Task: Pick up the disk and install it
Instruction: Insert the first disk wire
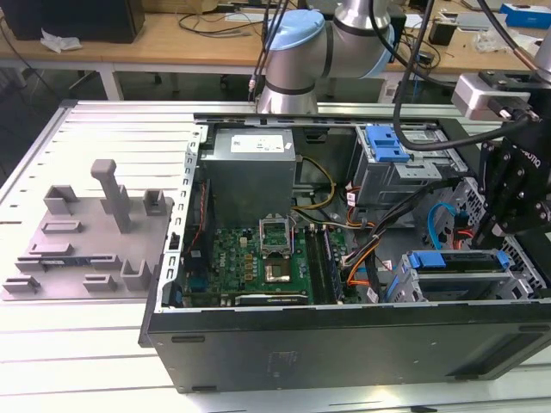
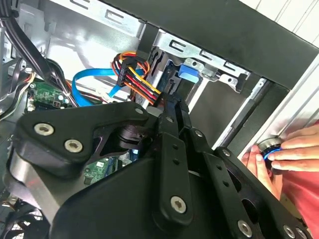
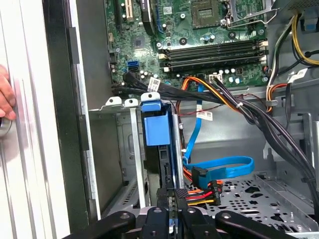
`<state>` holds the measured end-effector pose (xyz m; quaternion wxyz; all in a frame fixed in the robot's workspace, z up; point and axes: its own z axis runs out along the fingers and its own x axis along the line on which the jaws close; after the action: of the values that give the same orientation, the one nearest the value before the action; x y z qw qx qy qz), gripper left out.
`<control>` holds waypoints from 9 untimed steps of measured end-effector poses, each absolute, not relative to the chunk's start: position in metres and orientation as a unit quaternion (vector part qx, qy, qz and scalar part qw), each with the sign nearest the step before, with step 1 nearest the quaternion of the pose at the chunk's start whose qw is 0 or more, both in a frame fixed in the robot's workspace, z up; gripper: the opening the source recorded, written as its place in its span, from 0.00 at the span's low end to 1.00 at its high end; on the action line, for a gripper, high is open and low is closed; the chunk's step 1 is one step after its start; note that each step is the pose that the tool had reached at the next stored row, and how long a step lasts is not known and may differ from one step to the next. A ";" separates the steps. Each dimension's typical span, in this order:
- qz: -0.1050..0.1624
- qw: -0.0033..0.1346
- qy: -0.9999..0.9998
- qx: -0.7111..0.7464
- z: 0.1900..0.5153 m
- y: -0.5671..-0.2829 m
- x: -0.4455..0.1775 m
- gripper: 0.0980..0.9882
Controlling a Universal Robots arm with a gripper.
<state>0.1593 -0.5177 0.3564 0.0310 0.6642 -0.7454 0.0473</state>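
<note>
**Exterior view.** An open tower case (image 1: 344,344) lies on its side on a slatted metal table (image 1: 86,344). My gripper (image 1: 492,234) hangs at 3 o'clock over the case's drive end, black, with cables running up from it. I cannot tell how far open it is, or whether it has hold of anything. The disk (image 1: 461,274) is at 4 o'clock, down in the lower drive cage (image 1: 521,280) just beside the gripper, with a blue rail along its upper edge. A second cage at 1 o'clock carries a ribbed blue latch (image 1: 385,143). The power supply (image 1: 251,168) at 12 o'clock bears a white sticker (image 1: 258,144), its print too small to read. The motherboard (image 1: 258,267) sits at centre. A grey fixture (image 1: 86,241) with upright posts stands at 9 o'clock, apart from the case.

**Second wrist view.** My gripper (image 2: 172,104) points toward a blue plastic tab (image 2: 188,72) in a metal bay. A wire bundle (image 2: 134,74) of red, yellow, orange and black runs just beside it, with a blue flat cable (image 2: 92,79) near. This view adds a person's hand (image 2: 294,152) resting on a round blue-ringed button (image 2: 271,148) outside the case wall.

**First wrist view.** My gripper (image 3: 172,216) sits below the blue plastic tab (image 3: 157,124). A dark narrow edge runs between them; I cannot tell whether that is the disk. This view adds memory slots (image 3: 212,50), a processor socket (image 3: 207,6) and white cable tags (image 3: 204,115), print unreadable.
</note>
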 end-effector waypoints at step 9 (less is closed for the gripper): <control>0.047 0.031 -0.745 0.664 0.356 -0.518 0.160 0.07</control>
<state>0.1598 -0.5177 0.3563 0.0310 0.6645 -0.7452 0.0473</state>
